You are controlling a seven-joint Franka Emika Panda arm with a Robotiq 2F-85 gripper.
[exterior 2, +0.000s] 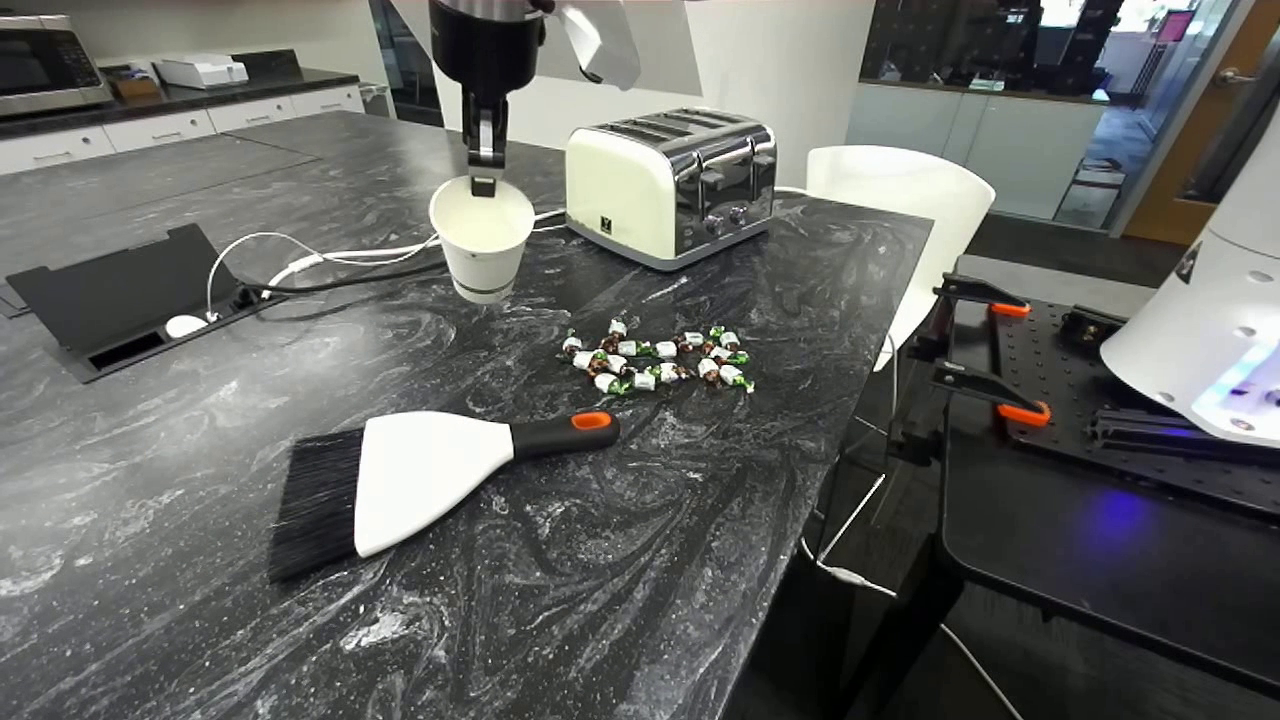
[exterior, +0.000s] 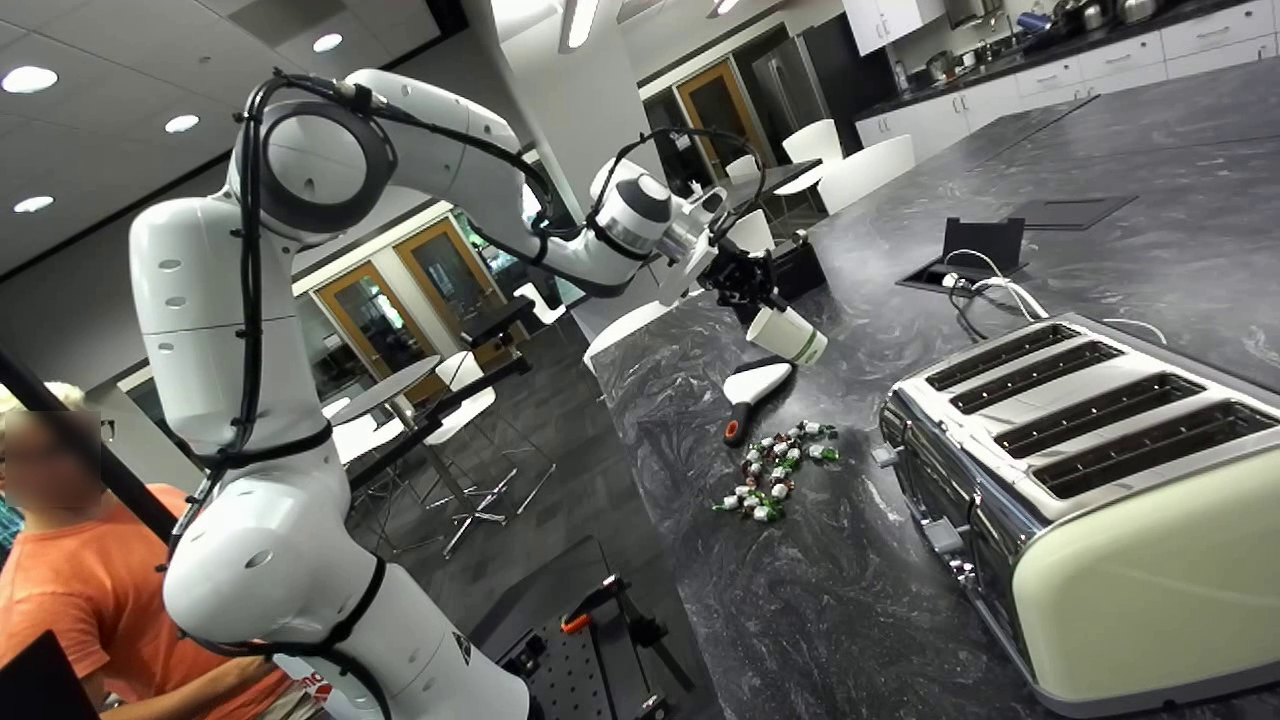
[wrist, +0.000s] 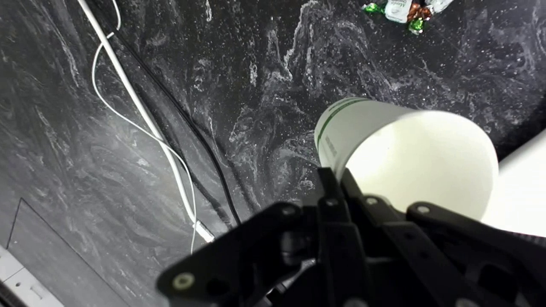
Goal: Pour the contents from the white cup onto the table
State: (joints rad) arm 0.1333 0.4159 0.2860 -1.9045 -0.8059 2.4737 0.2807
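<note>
The white cup (exterior: 788,335) hangs tilted above the dark grey table (exterior: 850,600). My gripper (wrist: 338,177) is shut on the cup's rim, with one finger inside the wall and one outside. The cup also shows in an exterior view (exterior 2: 485,250) with its mouth upward, and in the wrist view (wrist: 426,162). I see no pieces in the visible part of its inside. The contents, small wrapped candies in white, green and brown (exterior 2: 645,380), lie in a loose cluster on the table, apart from the cup. A few show at the top of the wrist view (wrist: 397,9).
A white brush with a black handle (exterior 2: 430,470) lies near the candies. A cream and chrome toaster (exterior: 1150,600) stands on the table. Cables (exterior 2: 300,265) run from an open pop-up socket box (exterior 2: 110,285) off to the side of the cup. The table edge borders the robot's side.
</note>
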